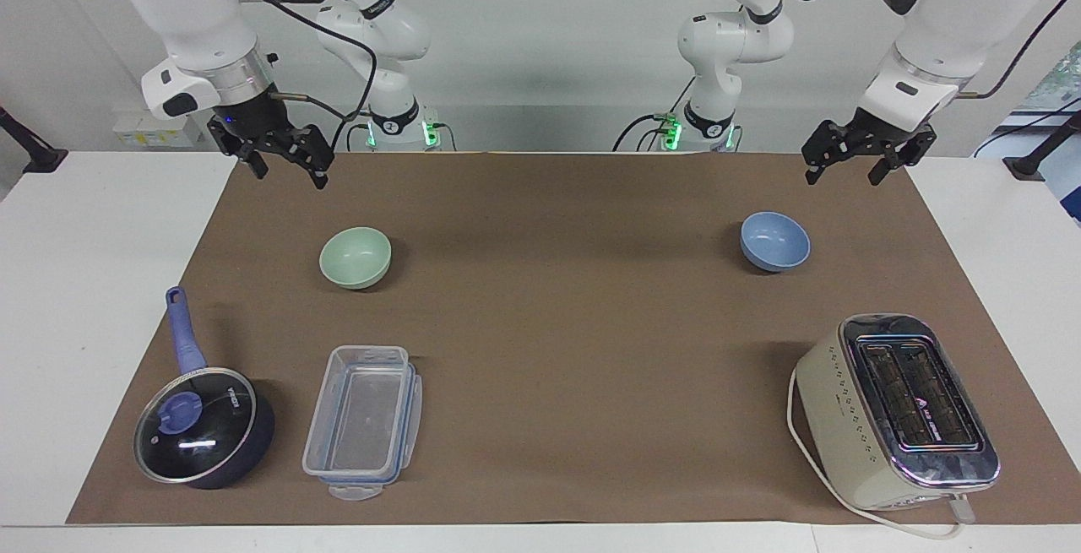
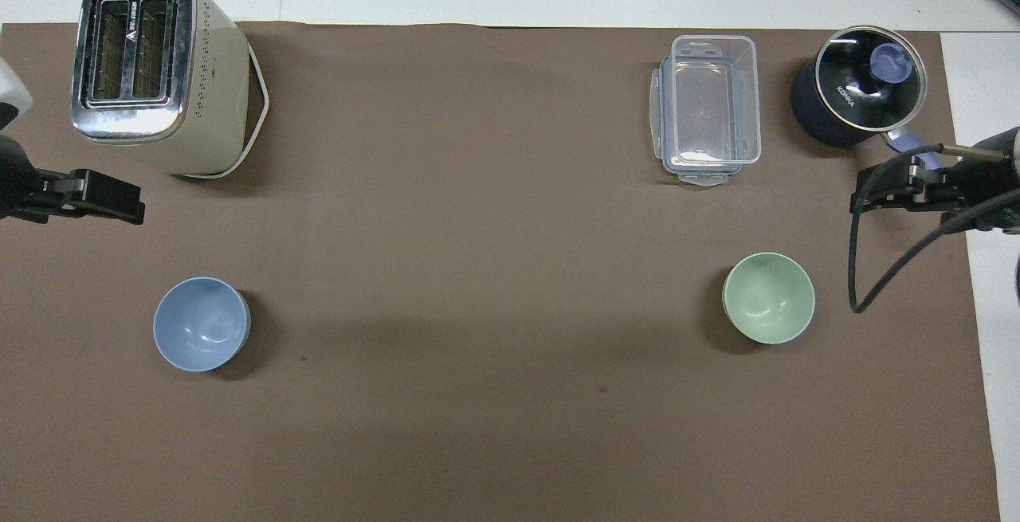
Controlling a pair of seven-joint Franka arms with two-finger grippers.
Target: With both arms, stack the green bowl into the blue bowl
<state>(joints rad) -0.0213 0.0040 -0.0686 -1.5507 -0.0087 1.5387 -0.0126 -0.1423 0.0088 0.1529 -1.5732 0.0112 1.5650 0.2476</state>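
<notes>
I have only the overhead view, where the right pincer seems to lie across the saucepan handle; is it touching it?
Observer: No. The right pincer hangs in the air, well clear of the saucepan handle.
Operator: Are its jaws open?
Observer: Yes, open and empty.
Operator: And the left pincer?
Observer: The left pincer also hangs open in the air, touching neither the toaster nor the blue bowl.
</notes>
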